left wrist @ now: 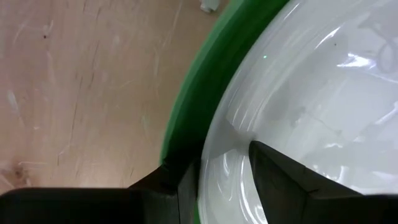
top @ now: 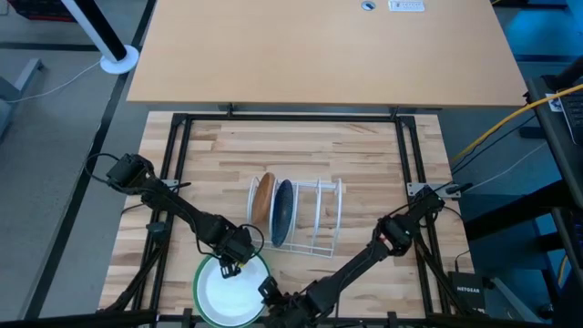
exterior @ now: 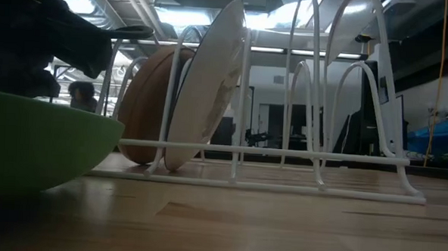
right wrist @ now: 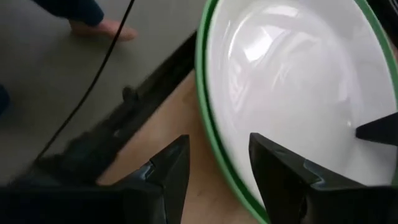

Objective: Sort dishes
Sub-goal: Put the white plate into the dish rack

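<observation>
1. The white plate (top: pixel 231 292) lies nested inside the green plate (top: pixel 202 278), and the pair sits flat on the wooden table (top: pixel 364 155), near the white wire rack (top: pixel 314 219), on the arms' side of it.
2. The left gripper (top: pixel 228 264) is at the stack's edge nearest the rack; its fingers (left wrist: pixel 283 180) straddle only the white plate's rim, one between the green and white rims and one over the white surface, parted, and I cannot tell whether they pinch.
3. The right gripper (top: pixel 271 293) is at the stack's right side; its fingers (right wrist: pixel 280 168) are spread across the green rim.
4. The tan-brown plate (top: pixel 263 198) stands on edge in the rack's end slot.
5. The dark blue plate (top: pixel 283 208) stands upright in the next slot, just beside the tan-brown one.
6. The rack's other slots stand beyond the blue plate.
</observation>
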Robot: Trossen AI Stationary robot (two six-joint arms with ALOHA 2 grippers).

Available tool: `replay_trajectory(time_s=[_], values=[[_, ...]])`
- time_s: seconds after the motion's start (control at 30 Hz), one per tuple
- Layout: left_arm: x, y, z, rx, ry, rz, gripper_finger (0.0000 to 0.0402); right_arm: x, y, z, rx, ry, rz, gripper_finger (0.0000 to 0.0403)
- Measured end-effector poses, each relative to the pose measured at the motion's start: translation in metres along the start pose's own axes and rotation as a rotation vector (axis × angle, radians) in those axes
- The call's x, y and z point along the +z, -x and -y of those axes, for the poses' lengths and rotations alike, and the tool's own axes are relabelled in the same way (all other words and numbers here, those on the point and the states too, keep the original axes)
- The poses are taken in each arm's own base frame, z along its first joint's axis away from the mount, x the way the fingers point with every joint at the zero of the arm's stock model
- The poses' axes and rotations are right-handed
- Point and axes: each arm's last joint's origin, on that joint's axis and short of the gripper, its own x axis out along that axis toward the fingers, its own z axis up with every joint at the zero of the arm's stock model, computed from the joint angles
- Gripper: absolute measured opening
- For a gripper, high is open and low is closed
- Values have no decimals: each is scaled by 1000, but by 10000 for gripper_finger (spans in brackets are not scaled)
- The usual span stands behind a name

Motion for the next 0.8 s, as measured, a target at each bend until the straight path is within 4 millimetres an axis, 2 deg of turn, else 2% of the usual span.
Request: replay_trajectory(time_s=[0.5,0.8], values=[[0,0,1,-34,5,-27,133,-25,-23,8,-13,32,-68,169],[3,0,10,-172,-42,-50,133,-32,-29,18,2,-32,-85,169]])
